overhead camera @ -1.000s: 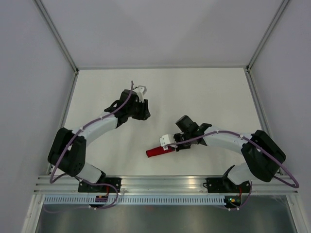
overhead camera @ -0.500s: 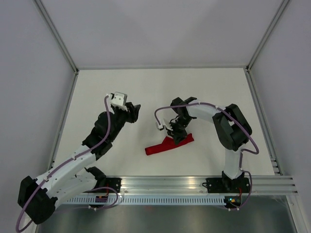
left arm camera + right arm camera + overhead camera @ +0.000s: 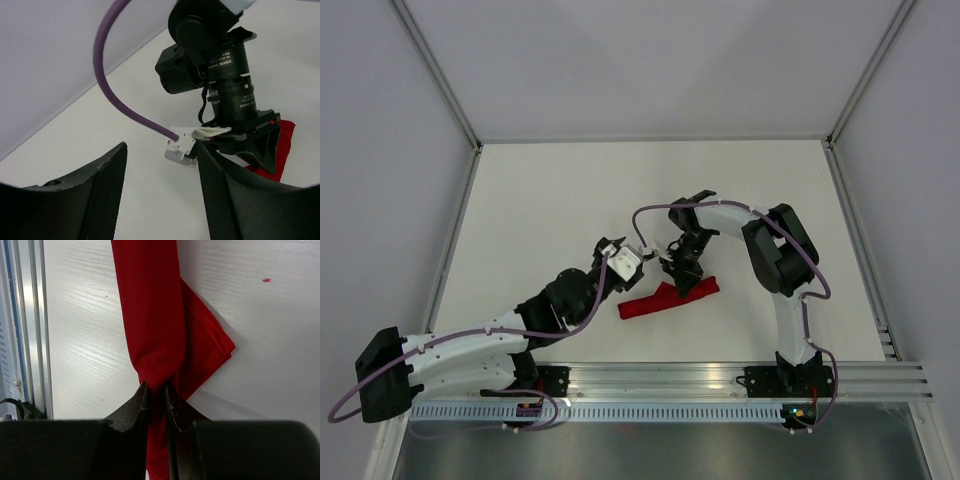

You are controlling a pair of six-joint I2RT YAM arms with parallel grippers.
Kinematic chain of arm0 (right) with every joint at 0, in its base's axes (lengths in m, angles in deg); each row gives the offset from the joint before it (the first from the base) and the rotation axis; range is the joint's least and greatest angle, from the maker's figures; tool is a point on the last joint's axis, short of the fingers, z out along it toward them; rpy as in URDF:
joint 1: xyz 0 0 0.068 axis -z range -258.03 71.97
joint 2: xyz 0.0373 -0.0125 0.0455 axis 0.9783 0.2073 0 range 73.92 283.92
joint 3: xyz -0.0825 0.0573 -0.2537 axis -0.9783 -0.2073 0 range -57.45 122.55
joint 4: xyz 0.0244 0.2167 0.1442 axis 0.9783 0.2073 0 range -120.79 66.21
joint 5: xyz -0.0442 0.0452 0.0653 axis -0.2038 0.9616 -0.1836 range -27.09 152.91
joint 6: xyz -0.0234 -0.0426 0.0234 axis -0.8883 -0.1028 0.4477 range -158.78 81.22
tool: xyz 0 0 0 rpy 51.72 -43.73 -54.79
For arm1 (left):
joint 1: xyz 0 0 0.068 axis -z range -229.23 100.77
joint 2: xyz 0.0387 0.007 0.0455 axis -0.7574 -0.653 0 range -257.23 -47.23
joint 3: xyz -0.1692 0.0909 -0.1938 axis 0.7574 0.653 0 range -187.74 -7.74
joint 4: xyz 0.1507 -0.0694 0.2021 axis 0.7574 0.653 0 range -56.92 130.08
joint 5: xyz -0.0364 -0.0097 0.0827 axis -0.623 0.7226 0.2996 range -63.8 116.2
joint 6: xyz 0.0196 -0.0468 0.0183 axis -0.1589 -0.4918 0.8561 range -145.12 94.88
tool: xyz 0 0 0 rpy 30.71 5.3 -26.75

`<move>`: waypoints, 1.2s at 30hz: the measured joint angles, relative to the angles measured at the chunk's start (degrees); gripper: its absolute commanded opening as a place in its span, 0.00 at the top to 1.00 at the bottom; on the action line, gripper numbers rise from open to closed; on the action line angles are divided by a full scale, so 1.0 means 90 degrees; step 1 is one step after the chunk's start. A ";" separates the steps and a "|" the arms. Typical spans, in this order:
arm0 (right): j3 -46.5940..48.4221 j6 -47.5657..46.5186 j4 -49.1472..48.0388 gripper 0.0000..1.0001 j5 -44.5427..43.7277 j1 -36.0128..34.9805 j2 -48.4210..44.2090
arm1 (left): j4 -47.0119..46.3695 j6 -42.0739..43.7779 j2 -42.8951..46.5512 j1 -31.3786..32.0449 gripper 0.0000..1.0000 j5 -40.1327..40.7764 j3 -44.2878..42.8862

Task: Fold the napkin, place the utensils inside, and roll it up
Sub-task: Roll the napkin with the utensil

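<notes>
My left gripper (image 3: pixel 638 258) hangs well above the white table (image 3: pixel 740 190) with its jaws spread wide and nothing between them; in its wrist view the two black fingers (image 3: pixel 107 195) frame only bare tabletop and hold nothing (image 3: pixel 161 150). Straight ahead of that open left gripper, close but apart from it, stands the black wrist of my right arm (image 3: pixel 225 75), a purple cable (image 3: pixel 115 85) looping over it, and past that wrist's base shows a corner of the napkin (image 3: pixel 282 145). Seen from above, the napkin (image 3: pixel 655 302) lies on the table as a narrow red band, running from just ahead of and nearer than my left gripper's tips across to the spot beneath my right gripper (image 3: pixel 682 282). My right gripper points down onto the band's right-hand part, its jaws drawn nearly together and pinching a gathered fold of the red cloth. Its wrist view shows the two dark tips (image 3: pixel 156 389) clamped on either side of that fold, the napkin (image 3: pixel 150 315) stretching straight away from them as a smooth folded strip, with a hemmed corner flap jutting out flat on the table to the strip's right. To the left of the pinched strip, well apart from it, runs the aluminium rail (image 3: pixel 30 330) at the table's near edge.
</notes>
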 measured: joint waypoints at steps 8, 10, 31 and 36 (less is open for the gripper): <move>0.0066 0.0007 0.0282 0.88 0.0109 0.0010 0.0163 | -0.0126 0.0736 -0.0629 0.1044 0.37 0.0197 0.0197; 0.0092 0.0019 0.0374 0.88 0.0138 0.0015 0.0221 | -0.0041 0.0828 -0.1066 0.1243 0.38 0.0194 0.0194; 0.0202 0.0233 0.0772 0.89 0.0257 0.0041 0.0493 | 0.0032 0.0848 -0.4114 0.1695 0.36 -0.0986 -0.0296; 0.0219 0.0243 0.0818 0.89 0.0267 0.0051 0.0525 | -0.0379 0.0848 -0.4483 0.1581 0.39 -0.0979 -0.0432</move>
